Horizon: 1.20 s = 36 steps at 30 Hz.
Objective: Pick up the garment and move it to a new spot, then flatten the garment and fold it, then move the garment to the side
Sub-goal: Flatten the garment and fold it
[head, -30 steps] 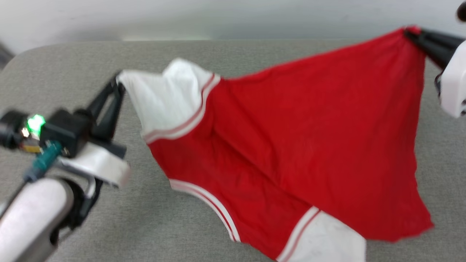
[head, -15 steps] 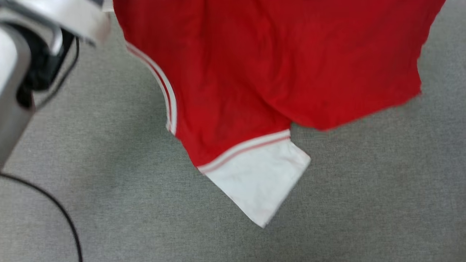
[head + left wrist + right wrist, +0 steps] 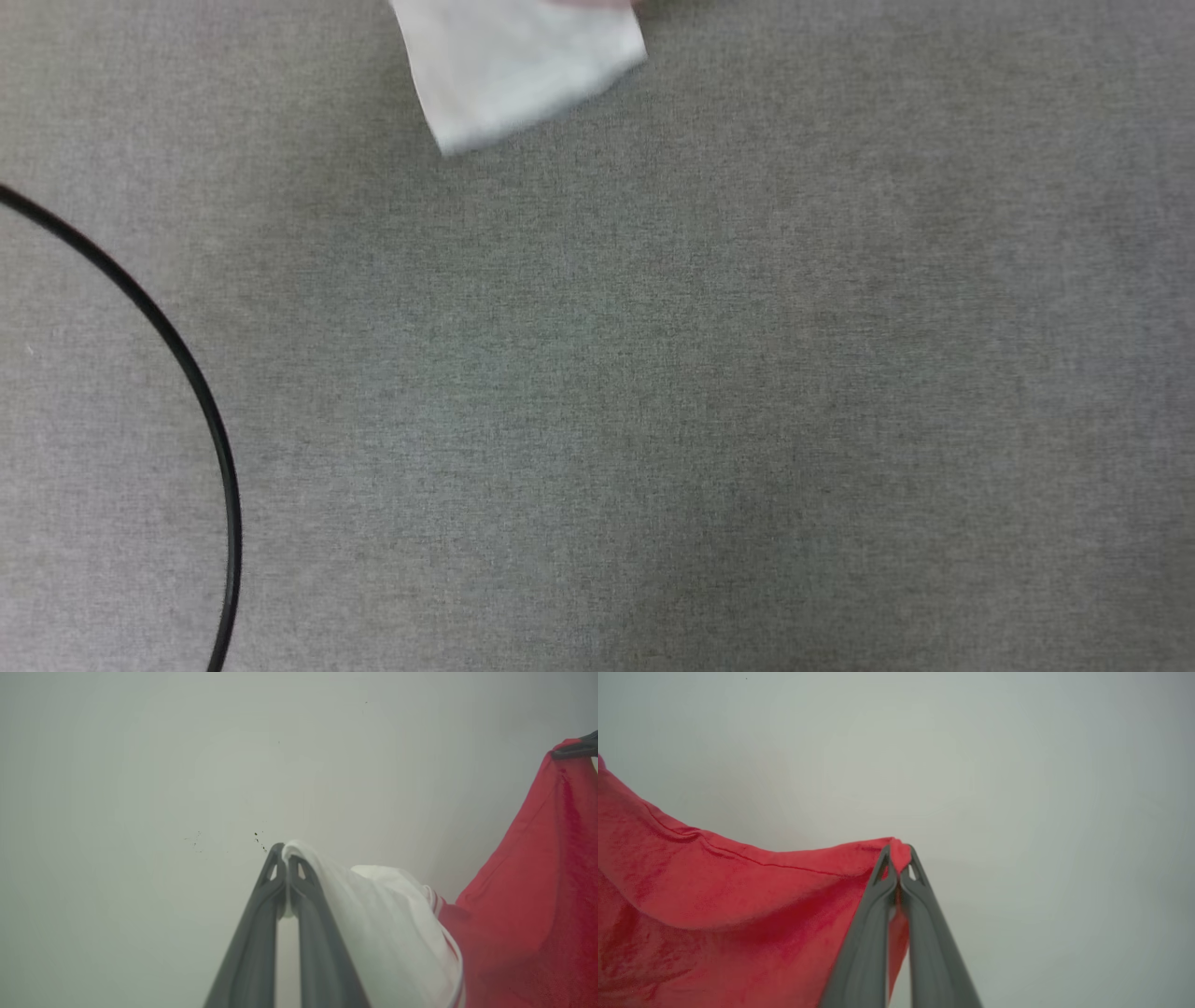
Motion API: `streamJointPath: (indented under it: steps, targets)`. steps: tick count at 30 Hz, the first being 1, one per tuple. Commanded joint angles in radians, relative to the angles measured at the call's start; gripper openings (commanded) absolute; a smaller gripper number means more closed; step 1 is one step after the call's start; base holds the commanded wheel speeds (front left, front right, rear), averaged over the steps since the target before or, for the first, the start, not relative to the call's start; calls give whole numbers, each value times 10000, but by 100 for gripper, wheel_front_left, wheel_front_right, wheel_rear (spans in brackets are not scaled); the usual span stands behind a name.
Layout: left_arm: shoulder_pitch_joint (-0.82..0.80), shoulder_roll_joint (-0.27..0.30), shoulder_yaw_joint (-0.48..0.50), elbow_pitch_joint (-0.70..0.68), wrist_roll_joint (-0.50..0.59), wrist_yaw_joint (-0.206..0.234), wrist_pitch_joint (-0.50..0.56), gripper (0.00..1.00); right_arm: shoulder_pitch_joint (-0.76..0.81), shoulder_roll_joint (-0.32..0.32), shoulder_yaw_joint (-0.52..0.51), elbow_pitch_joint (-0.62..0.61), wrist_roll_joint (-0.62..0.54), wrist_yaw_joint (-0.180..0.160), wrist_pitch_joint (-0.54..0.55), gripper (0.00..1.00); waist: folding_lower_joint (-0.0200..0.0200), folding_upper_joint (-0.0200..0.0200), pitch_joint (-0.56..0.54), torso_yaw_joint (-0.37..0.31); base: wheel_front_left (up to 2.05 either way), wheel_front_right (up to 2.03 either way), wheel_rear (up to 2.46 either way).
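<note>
Curving over the table (image 3: 653,373) toward its left side lies a black cable (image 3: 201,392). Left hand (image 3: 285,853) and right hand (image 3: 899,853) each clamp the garment (image 3: 523,65), mostly cropped.

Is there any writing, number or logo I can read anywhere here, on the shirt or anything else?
None can be read. The garment shows only plain red and white cloth with striped trim; no print faces a camera. The grey surface and black cable carry no writing.

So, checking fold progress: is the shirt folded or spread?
Spread: the shirt hangs stretched between the left gripper, shut on a white sleeve, and the right gripper, shut on a red corner.
</note>
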Motion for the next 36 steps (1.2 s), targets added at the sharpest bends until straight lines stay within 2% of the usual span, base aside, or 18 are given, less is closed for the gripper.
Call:
streamJointPath:
  steps: [1, 11, 17, 27, 31, 36]
  targets:
    - [-803, -177, 91, 546, 85, -174, -182, 0, -743, 171, 18, 395, -209, -8, -225, 0, -1, -1, 215, 71, 0, 0, 0]
    - [-2303, -578, -66, 2433, 203, -668, -861, 0, -2214, 598, 662, 2057, -505, -8, -910, 0, -1, -1, 765, 110, 0, 0, 0]
    - [-1767, -797, -316, 3295, 37, -844, -1228, 0, -1615, 673, 1477, 2727, -233, -8, -1369, 0, -1, -1, 1070, 147, 0, 0, 0]
    - [1115, -507, -652, 3414, -451, -984, -1554, 0, 742, 1150, 2765, 3095, 993, -8, -2388, 0, -1, -1, 622, 91, 0, 0, 0]
    - [2747, -136, -590, 2746, -520, -960, -1571, 0, 1871, 1181, 3599, 3050, 1450, -8, -2573, 0, -1, -1, 198, 80, 0, 0, 0]
    - [5141, 197, -378, 1639, -717, -709, -1574, 0, 3241, 934, 4472, 2670, 2158, -8, -2871, 0, -1, -1, -445, 110, 0, 0, 0]
